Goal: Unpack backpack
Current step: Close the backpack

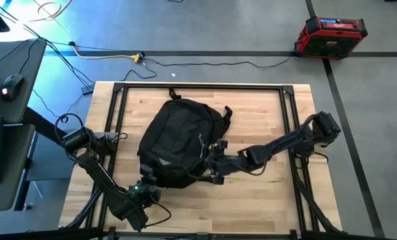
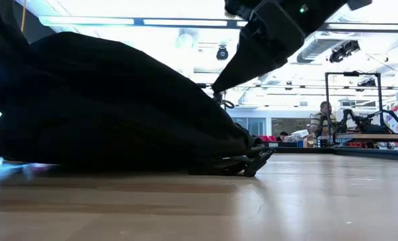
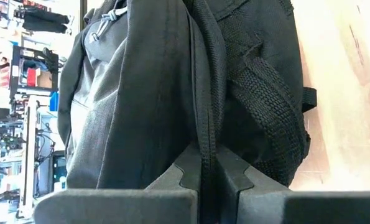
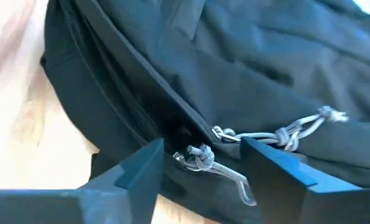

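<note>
bright ceiling strip lights [image 2: 138, 22] glare — backpack [image 2: 105, 100] silhouetted, foreground blurred.

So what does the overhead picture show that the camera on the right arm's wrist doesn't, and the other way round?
Only the overhead view shows the whole pale wooden table, both dark arms, the left hand at the bag's near edge, and a red and black box on the floor. Only the right wrist view shows the grey knotted cord zipper pulls close up, with the right hand open around one of them. Both show the large black fabric backpack lying on the wood, with its zip not yet visibly opened.
</note>
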Available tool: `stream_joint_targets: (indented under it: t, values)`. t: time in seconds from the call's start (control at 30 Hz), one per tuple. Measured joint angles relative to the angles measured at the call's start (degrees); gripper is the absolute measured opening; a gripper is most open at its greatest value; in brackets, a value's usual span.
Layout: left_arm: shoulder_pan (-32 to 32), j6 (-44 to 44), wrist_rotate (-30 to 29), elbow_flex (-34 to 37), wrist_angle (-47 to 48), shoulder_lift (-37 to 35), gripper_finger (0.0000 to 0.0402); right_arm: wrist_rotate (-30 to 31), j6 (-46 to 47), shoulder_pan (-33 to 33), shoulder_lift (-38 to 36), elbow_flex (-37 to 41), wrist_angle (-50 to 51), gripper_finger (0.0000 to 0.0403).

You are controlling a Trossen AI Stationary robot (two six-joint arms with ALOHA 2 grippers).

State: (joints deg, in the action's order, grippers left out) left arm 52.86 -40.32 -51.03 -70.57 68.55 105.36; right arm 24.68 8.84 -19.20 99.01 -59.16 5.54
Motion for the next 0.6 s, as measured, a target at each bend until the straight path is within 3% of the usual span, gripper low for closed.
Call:
stream_joint_targets:
  t: [0.1,0.2,0.33,0.5,0.6]
  values:
    - [-0.02,0.00,0.02,0.00,-0.05,0.00,0.0000,-4.49,-0.57,1.75,0.02,0.00,1.25,0.0214]
    - [-0.02,0.00,0.03,0.00,-0.09,0.00,0.0000,-6.04,-1.39,2.62,0.02,0.00,2.29,0.0195]
    - [-0.02,0.00,0.07,0.00,-0.13,0.00,0.0000,-7.85,-2.72,2.86,0.03,0.00,3.29,0.0133]
    - [-0.02,0.00,0.13,0.00,-0.15,0.00,0.0000,-7.93,-2.89,2.84,0.04,0.00,3.40,0.0019]
    - [0.00,0.80,1.02,-0.02,-0.88,0.00,0.0000,-5.19,-2.07,2.85,0.04,-0.02,5.17,0.0007]
